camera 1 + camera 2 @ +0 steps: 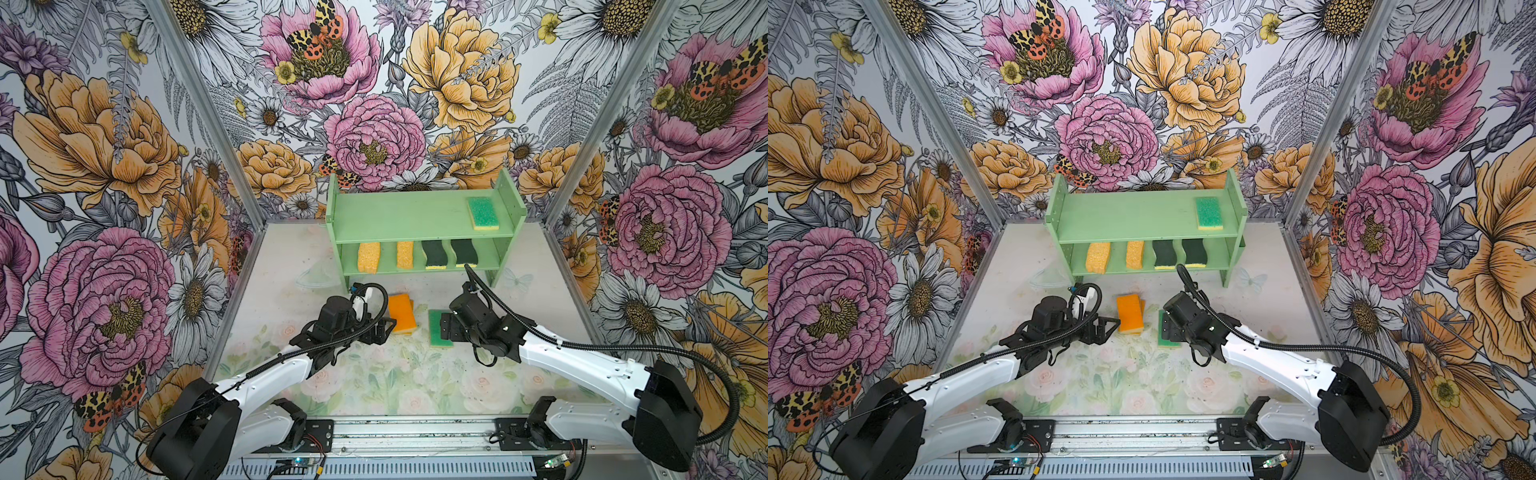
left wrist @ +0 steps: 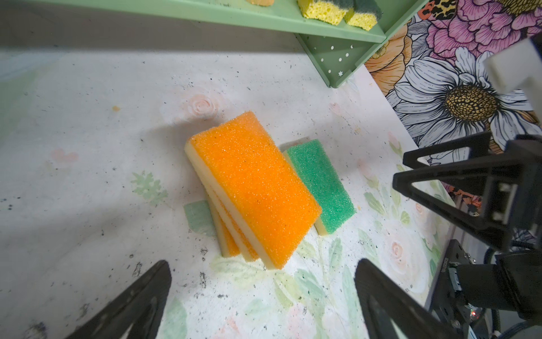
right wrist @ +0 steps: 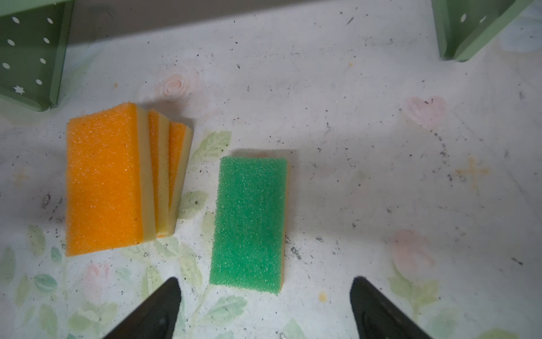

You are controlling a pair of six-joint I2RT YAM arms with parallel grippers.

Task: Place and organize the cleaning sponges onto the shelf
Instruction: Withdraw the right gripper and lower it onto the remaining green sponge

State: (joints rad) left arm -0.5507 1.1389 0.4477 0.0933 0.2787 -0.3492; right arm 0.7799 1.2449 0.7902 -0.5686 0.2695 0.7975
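Left gripper (image 2: 262, 265) and right gripper (image 3: 265, 280) both have their jaws spread wide with nothing in them, so no pick is going on right now.

Progress-wise I'd call it a bit past halfway. The mint-green shelf (image 1: 395, 216) has five on it already. The lower tier holds two porous yellow sponges (image 1: 368, 257) and two wavy dark-green-topped sponges (image 1: 434, 254) in a neat row, and the shelved green-topped sponge (image 1: 483, 212) sits at the right end of the top tier. The rest of that tier is bare.

Four are left on the table (image 1: 374, 374). The three orange-topped sponges (image 2: 252, 187) sit in a slumped, fanned stack just ahead of the left jaws, with the top one's near corner almost between the fingertips but not touching. The loose green-topped sponge (image 3: 249, 223) lies flat just beside that stack. Its near end is below the right jaws, off-centre toward one finger, and in both top views the right gripper covers part of it.
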